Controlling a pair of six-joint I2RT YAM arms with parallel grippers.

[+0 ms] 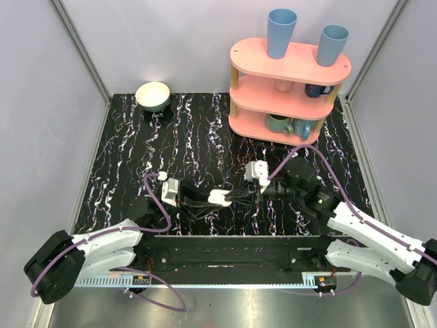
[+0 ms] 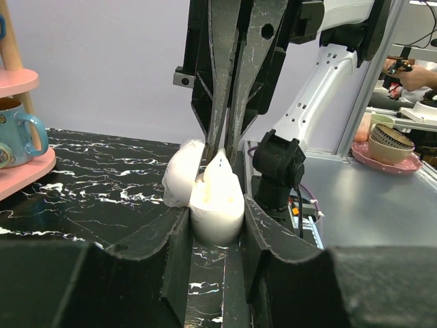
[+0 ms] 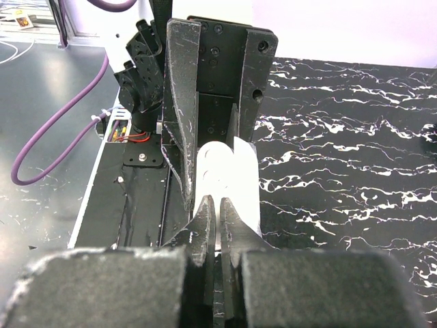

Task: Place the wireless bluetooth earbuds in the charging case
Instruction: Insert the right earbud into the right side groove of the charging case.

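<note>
The white charging case (image 1: 218, 198) stands with its lid open, clamped between the fingers of my left gripper (image 1: 210, 198). In the left wrist view the case (image 2: 217, 208) fills the gap of the left gripper (image 2: 216, 222), with the lid (image 2: 179, 181) tipped to the left. My right gripper (image 1: 233, 197) comes in from the right, and its tips (image 2: 221, 145) are pinched almost shut on a small white earbud (image 2: 220, 162) sitting at the case's top. In the right wrist view the right gripper (image 3: 218, 208) is just in front of the case (image 3: 232, 174). The second earbud is not visible.
A pink three-tier shelf (image 1: 290, 68) with two blue cups (image 1: 281, 31) and mugs stands at the back right. A white bowl (image 1: 153, 96) sits at the back left. A blue mug (image 2: 17, 140) shows at the left of the left wrist view.
</note>
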